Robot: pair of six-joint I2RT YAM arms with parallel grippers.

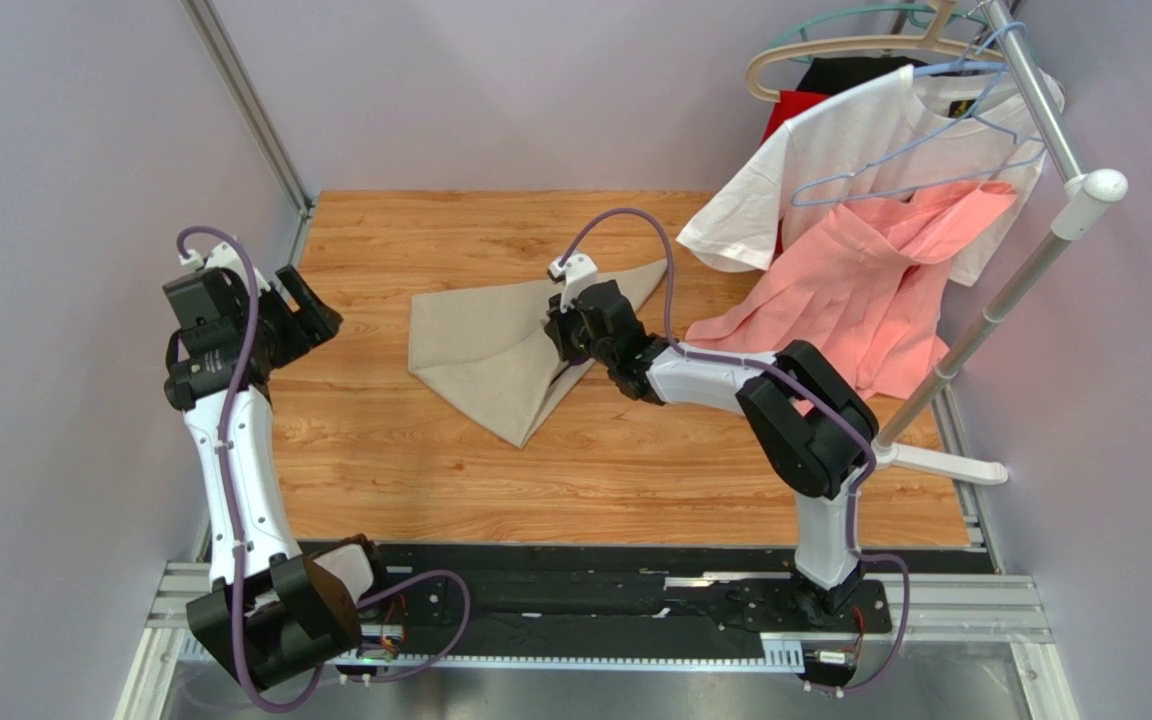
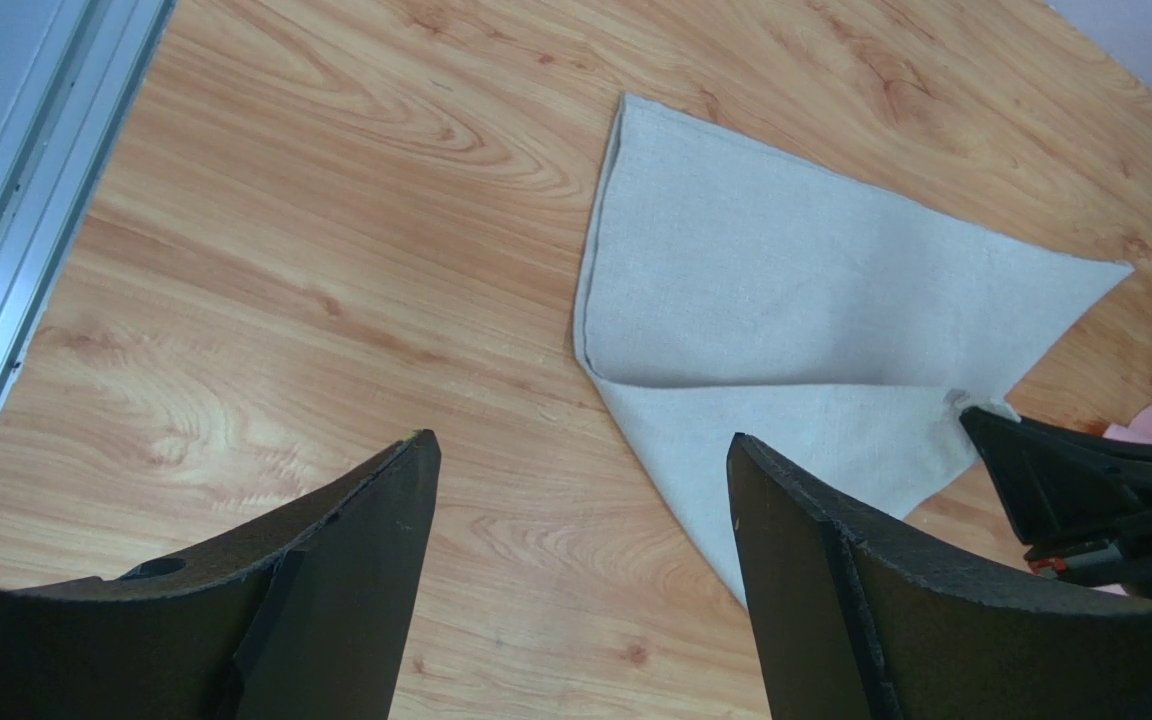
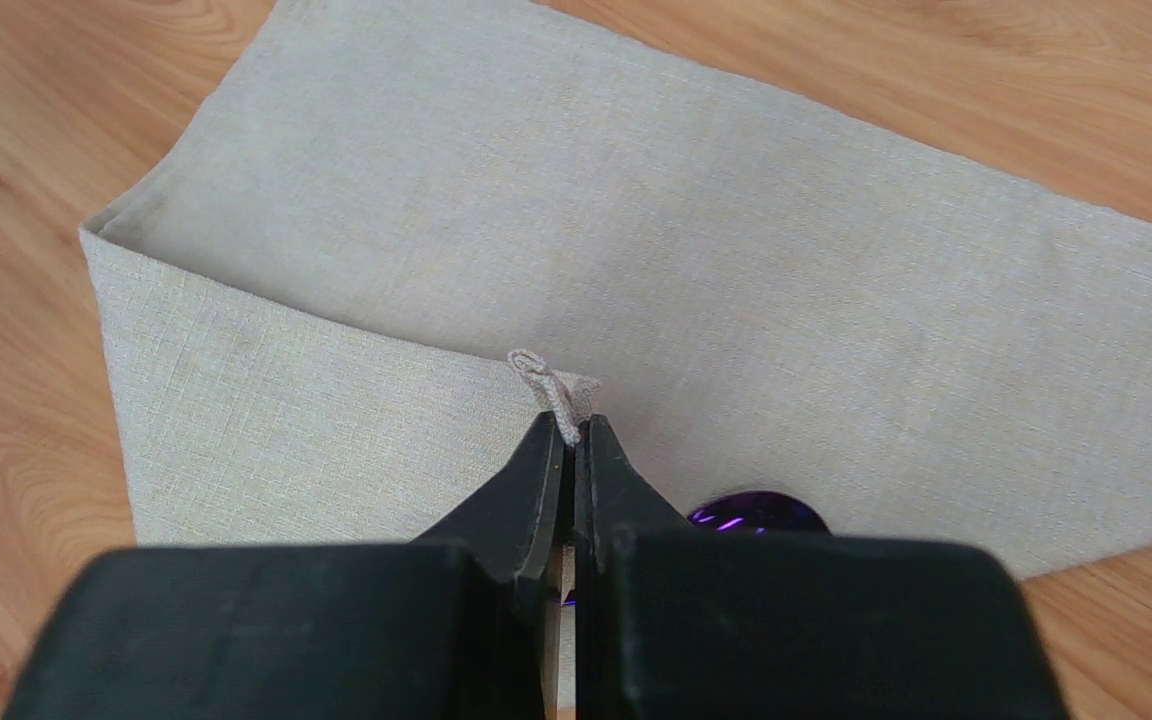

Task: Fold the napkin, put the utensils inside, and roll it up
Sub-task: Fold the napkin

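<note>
The beige napkin lies on the wooden table, partly folded, with one flap drawn over the rest. It also shows in the left wrist view and the right wrist view. My right gripper is shut on a corner of the napkin, pinched between its fingertips above the cloth. A glossy purple utensil head shows just behind the right finger on the napkin; the rest of the utensils is hidden. My left gripper is open and empty, over bare wood left of the napkin, also in the top view.
A white T-shirt and a salmon-pink garment hang from a rack at the back right, the pink hem reaching the table near my right arm. A metal rail runs along the table's left edge.
</note>
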